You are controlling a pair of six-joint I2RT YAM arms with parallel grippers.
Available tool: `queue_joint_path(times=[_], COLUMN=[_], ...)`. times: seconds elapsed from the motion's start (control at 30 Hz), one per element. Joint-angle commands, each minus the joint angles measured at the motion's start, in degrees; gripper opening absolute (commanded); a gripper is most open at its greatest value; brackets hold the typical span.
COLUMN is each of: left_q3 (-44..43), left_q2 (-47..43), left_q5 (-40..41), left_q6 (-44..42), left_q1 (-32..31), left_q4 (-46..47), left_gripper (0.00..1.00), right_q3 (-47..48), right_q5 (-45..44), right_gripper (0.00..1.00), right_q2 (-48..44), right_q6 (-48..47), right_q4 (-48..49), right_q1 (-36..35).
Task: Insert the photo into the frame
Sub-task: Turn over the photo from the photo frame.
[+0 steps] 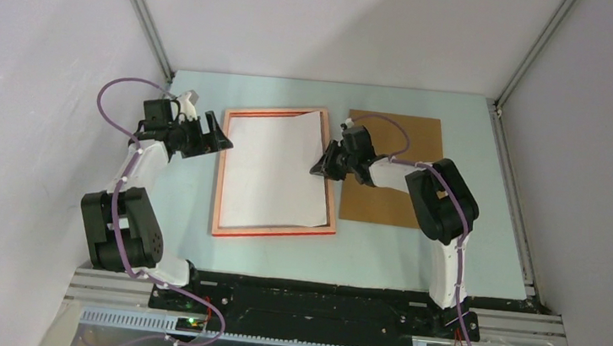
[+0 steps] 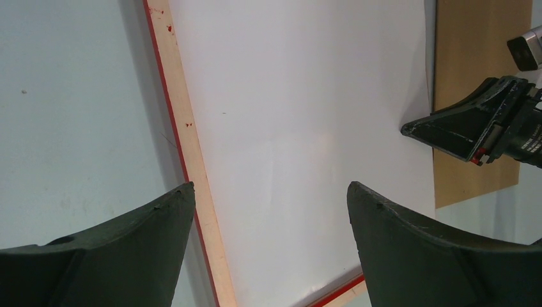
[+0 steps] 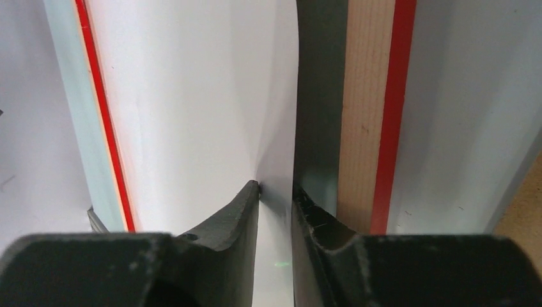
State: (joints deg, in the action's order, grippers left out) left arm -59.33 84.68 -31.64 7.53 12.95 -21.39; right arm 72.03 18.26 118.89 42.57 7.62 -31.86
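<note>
Picture frame (image 1: 274, 232), thin and rectangular, pale orange-pink back up, glossy red showing along its edges. Lies flat on the pale blue-green bench (image 1: 413, 260), between the two arms.

Inside the frame, large rectangular paper photo (image 1: 274, 170), plain white back up. Covers most of the opening, slightly askew, far right corner riding over the frame's far rail.

At the frame's right rail, about midway along, right gripper (image 1: 327, 165). Grasps the photo's right edge, fingers pinched close with the sheet between them. Paper lifted and bowed there, clear of the rail.

Over the frame's left rail, near its far end, left gripper (image 1: 213, 139). Released, jaws spread wide, one finger outside the frame above the bench, the other above the photo. Holds nothing.

Just right of the frame, flat brown backing board (image 1: 409, 132), partly under the right arm.
</note>
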Motion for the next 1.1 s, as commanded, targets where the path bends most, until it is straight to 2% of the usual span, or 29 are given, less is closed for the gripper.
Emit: queue_joint_path(times=[0.0,0.1,0.43,0.8,1.07], left_q3=[-0.2,-0.2,-0.1,0.1,0.2], left_q2=[-2.2,-2.3,-2.0,-2.0,-2.3], left_q5=[-0.8,-0.8,-1.1,-1.3,-1.2], left_q6=[0.1,0.0,0.0,0.0,-0.1], left_q1=[0.5,0.5,0.5,0.5,0.5], left_q4=[1.9,1.9,1.9,1.9,1.8], left_gripper=[0.93,0.93,0.93,0.93,0.93], right_q3=[1.6,1.6,1.5,3.4,4.5], right_q5=[-2.1,-2.5,-3.5,-3.3,-4.1], right_gripper=[0.24,0.19,0.17,0.33,0.37], right_q2=[-2.5,-2.7,-3.4,-2.4,-2.4], right_q6=[-2.2,-2.6,-3.7,-5.0,-6.0], right_q4=[-1.5,-1.9,-2.8,-3.8,-5.4], right_q1=[-0.6,-0.7,-0.7,-1.1,-1.6])
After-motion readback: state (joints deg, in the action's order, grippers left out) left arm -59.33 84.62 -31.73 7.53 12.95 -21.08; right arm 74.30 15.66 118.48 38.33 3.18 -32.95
